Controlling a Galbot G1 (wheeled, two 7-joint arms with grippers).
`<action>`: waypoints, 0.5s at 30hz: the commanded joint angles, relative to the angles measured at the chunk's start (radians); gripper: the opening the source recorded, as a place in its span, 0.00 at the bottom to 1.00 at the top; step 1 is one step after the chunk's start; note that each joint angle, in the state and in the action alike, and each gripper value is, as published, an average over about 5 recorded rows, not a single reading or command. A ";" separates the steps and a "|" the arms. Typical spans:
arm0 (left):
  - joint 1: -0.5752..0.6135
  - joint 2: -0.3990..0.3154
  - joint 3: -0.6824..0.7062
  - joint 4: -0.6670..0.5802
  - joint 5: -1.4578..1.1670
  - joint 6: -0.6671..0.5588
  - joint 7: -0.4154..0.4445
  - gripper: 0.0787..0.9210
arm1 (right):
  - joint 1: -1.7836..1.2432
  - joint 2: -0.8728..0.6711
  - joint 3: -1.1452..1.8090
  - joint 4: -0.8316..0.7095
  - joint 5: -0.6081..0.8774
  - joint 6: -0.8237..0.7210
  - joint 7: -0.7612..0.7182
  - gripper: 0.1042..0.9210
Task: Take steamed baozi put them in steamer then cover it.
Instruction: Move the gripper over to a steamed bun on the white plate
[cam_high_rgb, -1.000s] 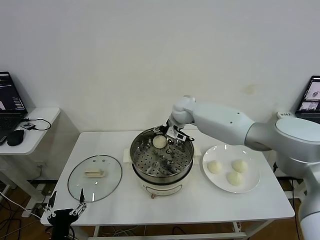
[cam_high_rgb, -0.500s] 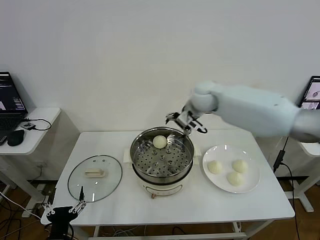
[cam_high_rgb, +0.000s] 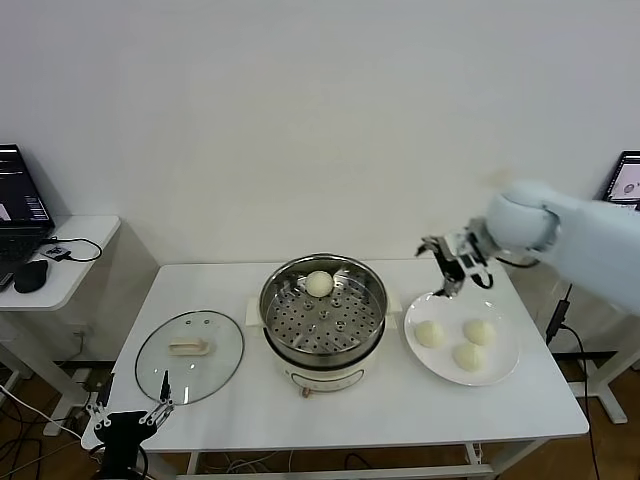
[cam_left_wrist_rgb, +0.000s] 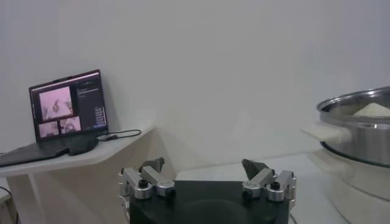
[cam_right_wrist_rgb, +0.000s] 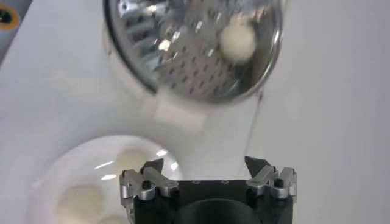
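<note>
Baozi (cam_high_rgb: 456, 342) on the plate (cam_high_rgb: 507, 367) lie just below the empty, spread-apart right gripper (cam_high_rgb: 452, 268).

Cream-white baozi (cam_high_rgb: 319, 284) — shiny perforated steel steamer (cam_high_rgb: 322, 345) — white plate (cam_high_rgb: 505, 368).

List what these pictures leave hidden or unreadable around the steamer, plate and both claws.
- Steamer: in the left wrist view it is cut off by the edge, and its wall hides all but the top of the baozi inside.
- Plate: in the right wrist view, the right claw and the picture edge cover part of it.
- Left claw: low at the head view's edge, too small for detail.
- Cover: absent from both wrist views.
</note>
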 joint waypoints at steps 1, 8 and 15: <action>0.012 -0.005 -0.009 -0.014 0.004 0.003 0.001 0.88 | -0.267 -0.106 0.185 -0.015 -0.121 -0.033 -0.005 0.88; 0.021 -0.007 -0.024 -0.019 0.005 0.004 0.002 0.88 | -0.392 -0.028 0.267 -0.132 -0.182 -0.002 -0.008 0.88; 0.018 -0.008 -0.027 -0.014 0.005 0.005 0.003 0.88 | -0.461 0.073 0.294 -0.236 -0.202 0.028 -0.013 0.88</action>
